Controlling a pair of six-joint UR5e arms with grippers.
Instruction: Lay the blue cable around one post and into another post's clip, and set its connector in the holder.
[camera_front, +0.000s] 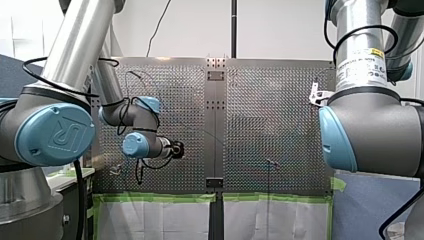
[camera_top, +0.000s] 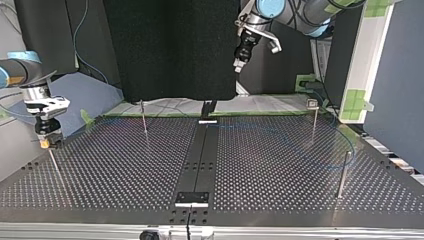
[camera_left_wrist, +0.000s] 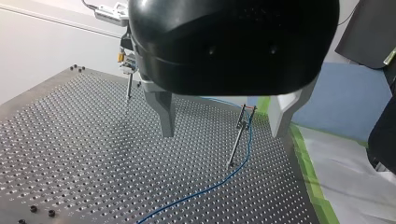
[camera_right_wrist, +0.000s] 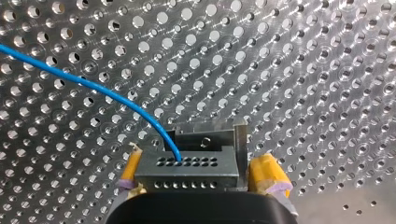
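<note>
My right gripper (camera_right_wrist: 198, 163) is holding its yellow pads (camera_right_wrist: 267, 173) open around the grey, hole-rowed connector (camera_right_wrist: 187, 173). The thin blue cable (camera_right_wrist: 93, 86) is curving into it. My left gripper (camera_left_wrist: 221, 134) is hanging wide open, empty.

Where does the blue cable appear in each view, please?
Front view: I cannot make it out.
Top view: the blue cable lies faint on the table at the view's right.
Left wrist view: the cable hangs from a post's top and trails across the table.
Right wrist view: the cable ends in the connector between my right gripper's yellow pads.
Shared landmark: the perforated table.
</note>
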